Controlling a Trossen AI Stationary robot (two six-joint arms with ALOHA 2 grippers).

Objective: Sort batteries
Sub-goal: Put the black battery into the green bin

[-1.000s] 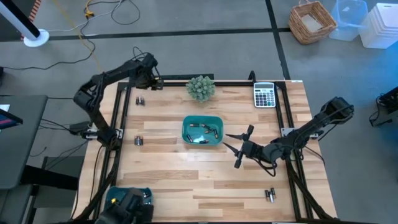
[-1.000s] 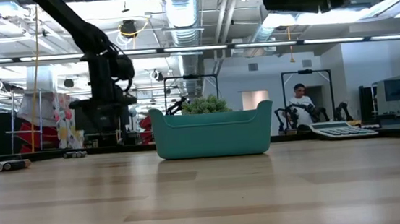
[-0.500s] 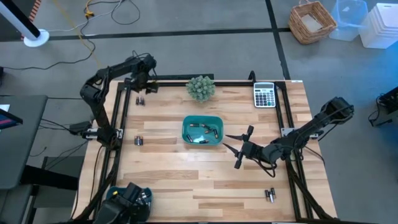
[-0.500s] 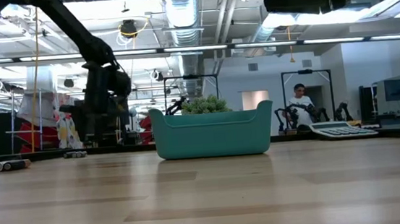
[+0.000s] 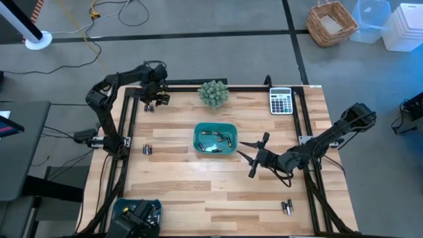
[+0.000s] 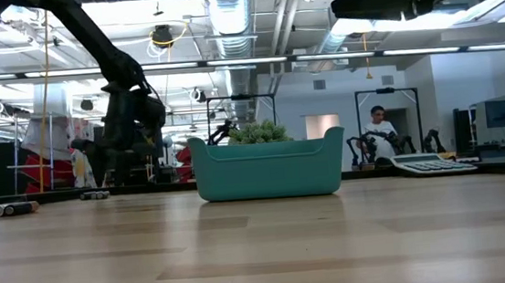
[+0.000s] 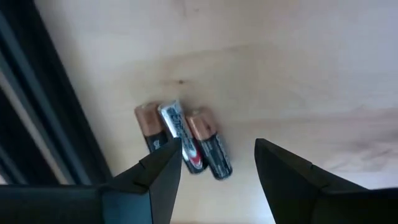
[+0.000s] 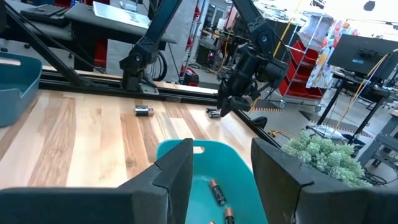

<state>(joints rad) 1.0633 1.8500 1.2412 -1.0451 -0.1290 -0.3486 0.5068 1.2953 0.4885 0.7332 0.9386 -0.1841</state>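
Black plastic fingers point(image 7: 158, 180) of the left gripper point(image 5: 156, 98) stand spread, holding nothing, poised over a cluster of three small cylindrical batteries, the outer two with copper tops and dark bodies point(image 7: 183, 146), the middle one silvery-white with red; these lie side by side on the pale wooden tabletop point(image 5: 264, 198), touching, close to the black metal frame rail point(image 7: 50, 124), at the far left corner from the teal plastic tray point(image 5: 215, 139). One finger tip already overlaps the cluster's edge in the left wrist view, the other sits off to its side

The step in hand looks like the approach for a pick. The next move likely calls for centring the jaws on a single cell, since the three lie packed together and a loose close could nudge the neighbours

More batteries are inside the teal tray, another three sit left of it, and one pair point(image 5: 287, 207) lies near the front right edge

The right gripper point(image 5: 254, 157) waits just right of the tray, fingers point(image 8: 168, 174) apart and empty
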